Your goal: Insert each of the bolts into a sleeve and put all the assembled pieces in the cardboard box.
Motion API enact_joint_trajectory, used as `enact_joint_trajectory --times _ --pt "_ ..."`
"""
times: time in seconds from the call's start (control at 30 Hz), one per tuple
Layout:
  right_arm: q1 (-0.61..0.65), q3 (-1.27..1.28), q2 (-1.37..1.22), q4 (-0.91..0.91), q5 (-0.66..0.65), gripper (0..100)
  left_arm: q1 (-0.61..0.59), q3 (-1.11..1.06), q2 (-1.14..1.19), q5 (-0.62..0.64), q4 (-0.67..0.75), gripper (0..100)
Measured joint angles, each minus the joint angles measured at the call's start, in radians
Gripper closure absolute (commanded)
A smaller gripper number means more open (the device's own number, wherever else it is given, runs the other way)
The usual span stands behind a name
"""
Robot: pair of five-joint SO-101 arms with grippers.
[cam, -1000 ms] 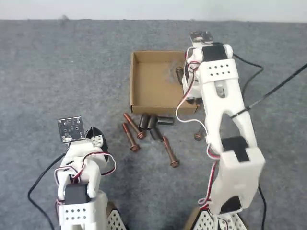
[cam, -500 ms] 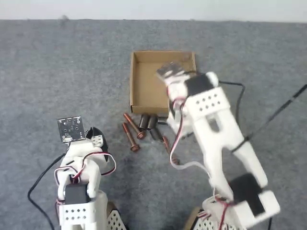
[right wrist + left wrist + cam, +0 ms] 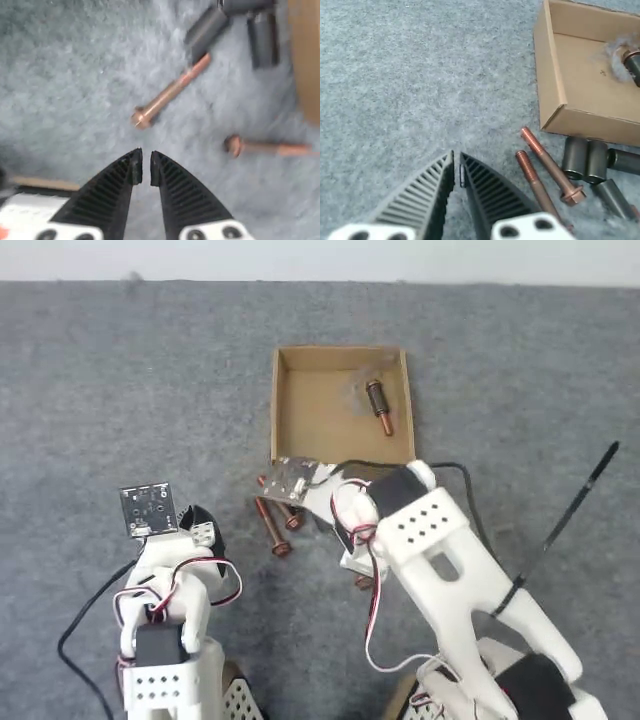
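The cardboard box [image 3: 290,400] stands at the back of the grey carpet, with one bolt-in-sleeve piece [image 3: 378,406] lying inside near its right wall. Just in front of the box lie loose copper bolts [image 3: 270,527] and dark sleeves [image 3: 575,157]. My right arm [image 3: 400,515] hangs over this pile. Its gripper [image 3: 145,166] is shut and holds nothing, low over the carpet near one bolt [image 3: 170,92] and another bolt [image 3: 265,147]. My left gripper [image 3: 456,167] is shut and empty, above the carpet left of two bolts [image 3: 547,162].
A sleeve [image 3: 207,27] and a second sleeve [image 3: 262,32] lie between the right gripper and the box wall [image 3: 305,50]. The left arm [image 3: 165,610] sits at the front left. A black cable [image 3: 570,520] runs off to the right.
The right arm swung back from over the box to above the loose parts. The assembled piece still lies in the box. The left arm stayed put.
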State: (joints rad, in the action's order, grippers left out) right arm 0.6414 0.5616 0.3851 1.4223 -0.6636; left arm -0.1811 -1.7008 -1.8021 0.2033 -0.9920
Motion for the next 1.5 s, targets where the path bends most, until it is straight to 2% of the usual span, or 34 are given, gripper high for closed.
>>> enact_joint_trajectory --times 0.2,0.53,0.67,1.07,1.5 --pt "0.000 0.121 0.003 -0.198 -0.078 89.8 0.000 0.000 0.000 0.000 0.000 99" --pt "0.000 0.140 -0.003 -0.358 -0.172 89.5 0.000 0.000 0.000 0.000 0.000 99" --pt "0.000 0.140 -0.091 -0.419 -0.221 89.6 0.000 0.000 0.000 0.000 0.000 99" --pt "-0.041 0.012 -0.269 -0.442 -0.296 89.7 0.000 0.000 0.000 -0.038 0.000 99" --pt "-0.048 -0.176 -0.459 -0.442 -0.307 89.4 0.000 0.000 0.000 -0.041 0.000 99"
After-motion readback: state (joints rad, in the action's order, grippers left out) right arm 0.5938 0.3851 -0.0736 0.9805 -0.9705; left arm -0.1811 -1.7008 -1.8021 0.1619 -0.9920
